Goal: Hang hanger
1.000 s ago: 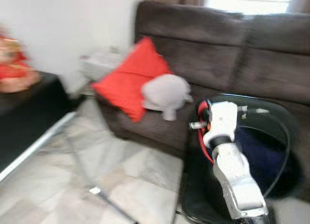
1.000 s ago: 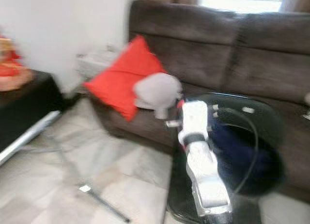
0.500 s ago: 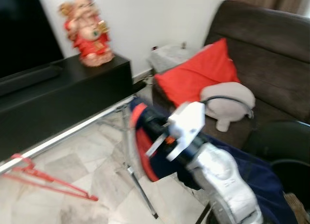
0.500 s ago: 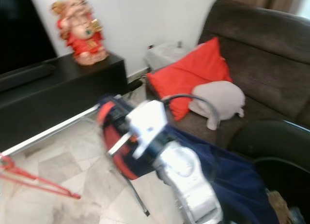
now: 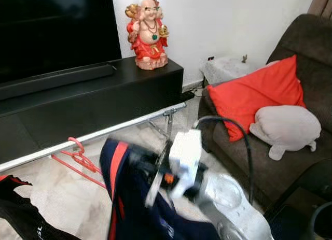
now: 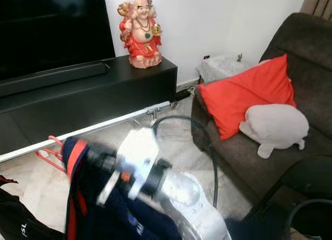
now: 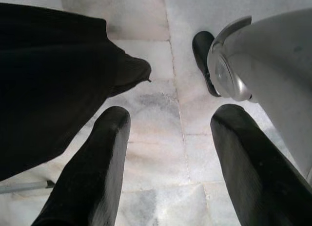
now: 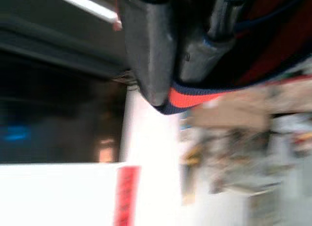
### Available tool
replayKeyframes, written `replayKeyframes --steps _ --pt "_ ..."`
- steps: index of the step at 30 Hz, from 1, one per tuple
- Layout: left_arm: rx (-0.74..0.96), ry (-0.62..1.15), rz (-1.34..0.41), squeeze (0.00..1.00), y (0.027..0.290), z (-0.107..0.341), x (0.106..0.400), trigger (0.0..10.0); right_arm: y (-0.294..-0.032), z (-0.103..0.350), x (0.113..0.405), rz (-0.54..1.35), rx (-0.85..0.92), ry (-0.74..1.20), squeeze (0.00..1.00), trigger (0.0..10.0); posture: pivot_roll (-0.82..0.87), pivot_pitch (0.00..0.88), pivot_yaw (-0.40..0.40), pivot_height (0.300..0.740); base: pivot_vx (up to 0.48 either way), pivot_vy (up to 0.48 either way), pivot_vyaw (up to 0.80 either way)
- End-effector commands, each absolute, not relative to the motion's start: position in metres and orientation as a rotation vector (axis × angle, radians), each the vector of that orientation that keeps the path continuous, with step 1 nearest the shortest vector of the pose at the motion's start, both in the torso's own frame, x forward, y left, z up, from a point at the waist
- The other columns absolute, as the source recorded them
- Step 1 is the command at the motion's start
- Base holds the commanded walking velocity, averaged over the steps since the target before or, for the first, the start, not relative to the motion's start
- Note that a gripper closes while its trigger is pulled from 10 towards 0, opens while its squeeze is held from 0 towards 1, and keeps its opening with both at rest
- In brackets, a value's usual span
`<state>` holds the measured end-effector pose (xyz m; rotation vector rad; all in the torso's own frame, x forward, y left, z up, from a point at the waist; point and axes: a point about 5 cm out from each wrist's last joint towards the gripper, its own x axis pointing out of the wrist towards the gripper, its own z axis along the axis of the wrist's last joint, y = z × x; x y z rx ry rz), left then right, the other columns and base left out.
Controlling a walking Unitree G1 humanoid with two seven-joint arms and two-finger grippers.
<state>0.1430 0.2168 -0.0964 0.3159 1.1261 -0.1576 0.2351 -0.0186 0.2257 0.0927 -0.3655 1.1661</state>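
In the right wrist view, the 2 fingers of the right gripper were pressed together on the collar of a navy garment with red trim. In the head views that gripper sat low and centre in the frame, blurred, with the garment draped down from it to the bottom edge. No hanger could be made out inside the cloth. Behind the gripper ran the white wrist block and silver right arm, a black cable looping over it.

The left gripper pointed down at the marble floor, its 2 fingers standing well apart with nothing between them, dark cloth beside it.

Left of the garment, mid-frame, a red hanger hung on the silver rail that crossed the frame diagonally before a black TV cabinet. A red figurine stood on the cabinet. At the right edge was a brown sofa with a red cushion and a grey plush.
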Motion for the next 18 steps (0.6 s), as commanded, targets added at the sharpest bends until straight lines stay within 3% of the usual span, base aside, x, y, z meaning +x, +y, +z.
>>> replayKeyframes --steps 1,3,6,9,18 --pt "0.315 1.125 -0.154 0.00 0.217 -0.096 0.144 10.0 -0.050 0.218 0.267 0.893 0.102 -0.315 0.00 10.0 -0.09 0.046 0.045 0.740 0.000 0.000 0.00" --pt "0.315 1.125 -0.153 0.00 0.217 -0.096 0.144 10.0 -0.064 0.210 0.281 0.782 0.118 -0.263 0.00 10.0 -0.09 0.046 0.045 0.740 0.000 0.000 0.00" --pt "0.312 1.125 -0.148 0.00 0.217 -0.096 0.144 10.0 -0.105 0.178 0.304 0.521 0.139 -0.130 0.00 10.0 -0.09 0.046 0.044 0.740 0.000 0.000 0.00" --pt "0.302 1.117 -0.130 0.00 0.217 -0.096 0.144 10.0 -0.131 0.137 0.312 0.348 0.100 0.031 0.00 10.0 -0.08 0.042 0.041 0.740 0.000 0.000 0.00" --pt "0.256 1.082 -0.034 0.00 0.220 -0.095 0.143 10.0 -0.152 0.047 0.296 0.188 0.121 0.330 0.00 10.0 -0.06 0.037 0.051 0.740 0.000 0.000 0.00"
